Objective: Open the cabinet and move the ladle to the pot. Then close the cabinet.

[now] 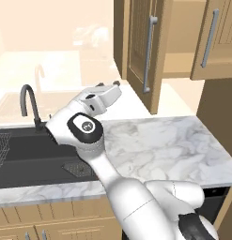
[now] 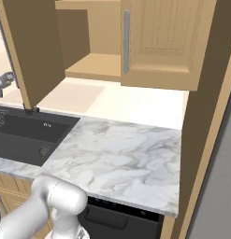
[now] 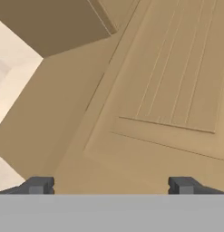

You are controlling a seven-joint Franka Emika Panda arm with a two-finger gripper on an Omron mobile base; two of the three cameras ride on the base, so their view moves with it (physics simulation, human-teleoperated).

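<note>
Cabinet (image 2: pixel 159 42) left door ajar, no legible writing

No legible text or labels anywhere.

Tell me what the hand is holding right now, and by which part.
Nothing is held. The hand is open, its fingertips wide apart with nothing between them, facing the panelled outer side of the cabinet door, which stands swung open.

A white grey-veined marble surface (image 1: pixel 159 145) is spreading across the centre. A dark recessed sink (image 1: pixel 37 157) is lying at nine o'clock, with a curved black tap (image 1: pixel 29 104) rising behind it. Pale cream wall (image 2: pixel 112 100) is glowing at twelve o'clock.
</note>
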